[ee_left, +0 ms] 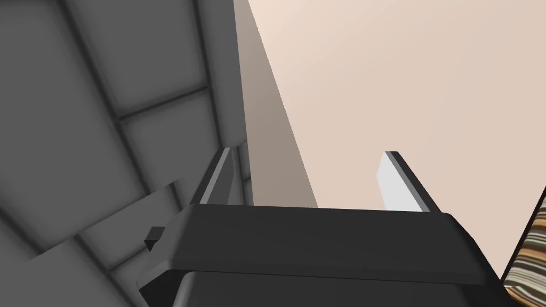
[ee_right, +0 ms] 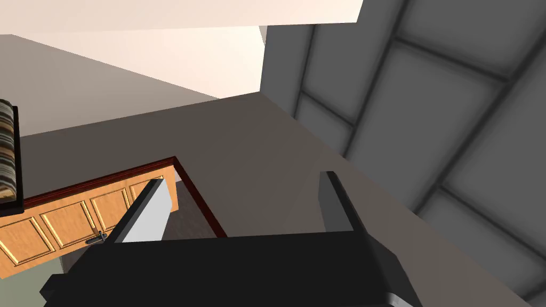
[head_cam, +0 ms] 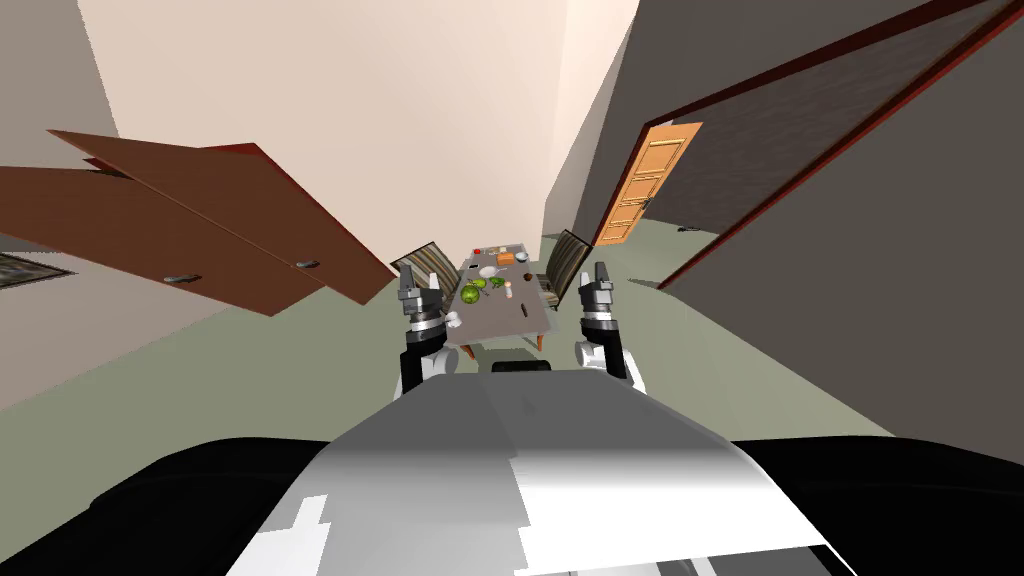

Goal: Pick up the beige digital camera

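Left gripper (ee_left: 309, 152): jaws spread, nothing between them. It is raised in front of my chest, on the left.

Right gripper (ee_right: 242, 177): jaws spread too, and empty. It is raised level with the left one, on the right.

Ahead, the grey worktop (head_cam: 500, 318) lies in the gap between the two grippers, well apart from both. Its long side runs straight away from me. A striped chair (head_cam: 430, 262) stands at its left side and a second chair (head_cam: 566, 262) at its right.

On the worktop there are a small white thing and a dark thing nearest me, then green things, then a white bowl (head_cam: 488, 271), then an orange box (head_cam: 505, 259) towards the far end.

I take the beige camera to be among that clutter, but it is too small to pick out, so I cannot tell its long axis.

My reading: neither arm is clearly nearer. The base must close in first, and the arm gets chosen once the camera shows.

Beyond, on the right, is an orange door (head_cam: 645, 185).
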You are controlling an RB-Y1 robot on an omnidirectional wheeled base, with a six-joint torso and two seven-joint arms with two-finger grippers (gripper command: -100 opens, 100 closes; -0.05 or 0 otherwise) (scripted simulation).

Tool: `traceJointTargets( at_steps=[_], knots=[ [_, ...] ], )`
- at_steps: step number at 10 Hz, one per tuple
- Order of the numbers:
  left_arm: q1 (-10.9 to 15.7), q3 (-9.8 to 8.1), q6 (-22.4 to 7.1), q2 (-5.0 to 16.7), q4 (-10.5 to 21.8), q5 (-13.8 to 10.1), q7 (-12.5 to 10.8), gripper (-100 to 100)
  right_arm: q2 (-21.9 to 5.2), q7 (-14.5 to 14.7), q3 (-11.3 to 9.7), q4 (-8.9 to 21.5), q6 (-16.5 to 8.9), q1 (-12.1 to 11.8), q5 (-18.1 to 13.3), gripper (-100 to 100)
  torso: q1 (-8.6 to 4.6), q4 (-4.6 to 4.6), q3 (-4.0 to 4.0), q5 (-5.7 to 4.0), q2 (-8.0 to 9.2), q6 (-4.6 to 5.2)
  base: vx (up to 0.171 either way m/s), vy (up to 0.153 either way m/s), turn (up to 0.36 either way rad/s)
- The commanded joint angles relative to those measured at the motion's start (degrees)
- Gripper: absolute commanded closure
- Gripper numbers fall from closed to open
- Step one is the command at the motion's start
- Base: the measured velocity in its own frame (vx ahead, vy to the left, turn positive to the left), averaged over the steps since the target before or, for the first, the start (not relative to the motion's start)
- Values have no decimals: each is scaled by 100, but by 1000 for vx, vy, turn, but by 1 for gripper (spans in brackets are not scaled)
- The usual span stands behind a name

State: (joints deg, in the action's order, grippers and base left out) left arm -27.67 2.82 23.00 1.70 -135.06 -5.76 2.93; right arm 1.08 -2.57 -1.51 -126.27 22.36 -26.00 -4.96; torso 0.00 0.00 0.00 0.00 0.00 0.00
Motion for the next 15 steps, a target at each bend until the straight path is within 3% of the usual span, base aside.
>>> traceJointTargets(
  at_steps=[1,6,7,9,12,15],
  knots=[
    [0,0,0,0,0,0,0,0,-193,95,14,94,-43,35,27,-100,0,0,0,0,0,0,-20,-5,99],
    [2,0,0,0,0,0,0,0,-864,784,132,842,-403,309,244,-100,-3,7,18,-1,32,-3,-78,-1,223],
    [2,0,0,0,0,0,0,0,-864,832,132,842,-403,309,244,-100,-7,8,22,-1,38,-2,-68,-11,83],
    [1,0,0,0,0,0,0,0,-1095,1178,212,1270,-635,476,382,-100,-7,6,15,-2,25,-2,-79,1,264],
    [1,0,0,0,0,0,0,0,-1205,1522,257,1564,-768,569,460,-100,-4,6,14,-1,23,-3,-62,4,188],
    [0,0,0,0,0,0,0,0,-1414,2007,361,2095,-1064,770,630,-100,-6,5,11,-1,19,2,-59,8,219]
  ],
)
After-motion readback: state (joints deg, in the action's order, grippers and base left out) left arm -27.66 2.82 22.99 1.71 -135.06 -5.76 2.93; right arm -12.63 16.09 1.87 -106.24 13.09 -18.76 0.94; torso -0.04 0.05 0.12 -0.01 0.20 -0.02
